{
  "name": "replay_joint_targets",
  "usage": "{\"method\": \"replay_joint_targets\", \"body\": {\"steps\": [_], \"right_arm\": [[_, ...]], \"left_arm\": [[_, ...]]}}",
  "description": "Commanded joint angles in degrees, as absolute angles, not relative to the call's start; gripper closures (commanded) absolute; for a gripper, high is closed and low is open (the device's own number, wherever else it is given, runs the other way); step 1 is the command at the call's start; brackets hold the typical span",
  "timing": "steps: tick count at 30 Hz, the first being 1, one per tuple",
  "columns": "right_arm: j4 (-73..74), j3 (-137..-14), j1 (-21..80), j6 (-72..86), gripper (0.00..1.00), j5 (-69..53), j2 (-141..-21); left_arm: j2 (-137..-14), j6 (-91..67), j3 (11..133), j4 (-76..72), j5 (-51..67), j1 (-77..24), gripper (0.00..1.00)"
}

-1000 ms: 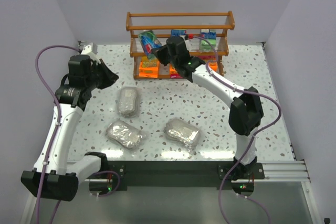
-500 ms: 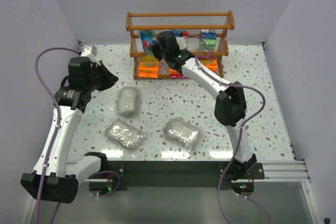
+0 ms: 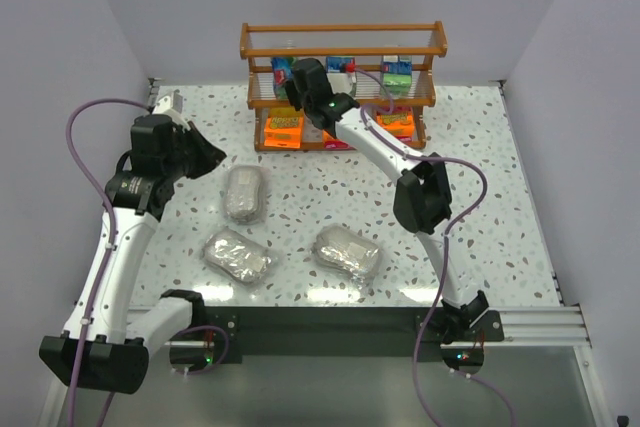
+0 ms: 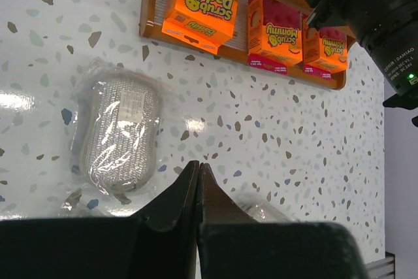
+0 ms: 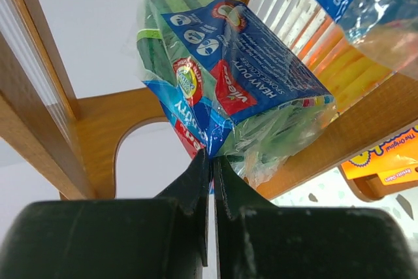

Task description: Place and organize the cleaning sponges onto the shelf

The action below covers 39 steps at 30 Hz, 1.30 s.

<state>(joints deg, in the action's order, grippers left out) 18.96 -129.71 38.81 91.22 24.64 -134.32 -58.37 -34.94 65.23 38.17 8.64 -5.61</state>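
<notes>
The shelf (image 3: 343, 29) stands at the back of the table. My right gripper (image 5: 211, 156) is shut on the wrapper corner of a green-and-blue sponge pack (image 5: 228, 89), held at the left end of the middle tier (image 3: 281, 70). Two more green packs (image 3: 340, 64) (image 3: 397, 72) sit on that tier. Orange-and-pink packs (image 4: 201, 6) (image 4: 277, 34) (image 4: 325, 47) line the bottom tier. Three silvery packs (image 3: 244, 193) (image 3: 238, 257) (image 3: 347, 252) lie on the table. My left gripper (image 4: 198, 164) is shut and empty, hovering near the back silvery pack.
The right arm (image 3: 420, 192) stretches diagonally across the table's right-centre toward the shelf. A wooden end frame (image 5: 98, 129) of the shelf stands just left of the held pack. White walls close the table on three sides.
My right gripper has carried the green pack back into the shelf at the left end of the middle tier. The left arm has shifted only slightly.
</notes>
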Motion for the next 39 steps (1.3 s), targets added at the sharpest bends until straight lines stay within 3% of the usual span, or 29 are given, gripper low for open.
{"method": "replay_joint_targets", "body": {"steps": [1,4,5,7,10,11,15,24,30,36,39], "right_arm": [[14.3,-128.7,38.6,94.5,1.00,28.9,-133.2],[12.5,-130.1,38.6,94.0,0.89,27.8,-134.2],[12.7,-130.7,38.6,93.8,0.75,27.3,-134.5],[12.6,-131.2,38.5,93.4,0.66,26.5,-134.3],[11.6,-129.0,38.6,92.4,0.39,26.0,-132.9],[10.3,-128.2,38.6,92.0,0.02,25.8,-131.7],[7.0,-123.1,38.6,91.0,0.02,22.4,-127.1],[-4.4,-95.7,39.7,84.2,0.02,10.7,-106.7],[12.0,-86.9,39.7,61.1,0.02,-2.7,-95.3],[26.4,-59.2,39.7,50.9,0.02,2.8,-73.3],[36.1,-50.7,39.7,50.7,0.02,4.8,-61.1]], "left_arm": [[-56.4,-36.8,64.6,36.0,7.7,-4.9,1.00],[-55.6,-37.3,63.8,35.9,7.5,-4.9,1.00],[-55.5,-37.4,63.5,35.8,7.5,-4.9,1.00],[-55.5,-37.7,63.2,35.6,7.6,-4.9,1.00],[-55.5,-37.9,63.1,35.2,7.7,-4.9,1.00],[-55.5,-37.9,63.1,35.0,7.6,-4.9,1.00],[-55.7,-37.6,63.5,34.9,7.7,-4.9,1.00],[-56.5,-37.3,61.5,32.6,8.7,-4.8,1.00],[-59.5,-35.5,58.1,26.3,17.3,-4.9,1.00],[-64.3,-36.0,52.4,17.7,29.6,-6.1,1.00],[-66.1,-35.3,51.9,16.7,28.0,-10.3,1.00]]}}
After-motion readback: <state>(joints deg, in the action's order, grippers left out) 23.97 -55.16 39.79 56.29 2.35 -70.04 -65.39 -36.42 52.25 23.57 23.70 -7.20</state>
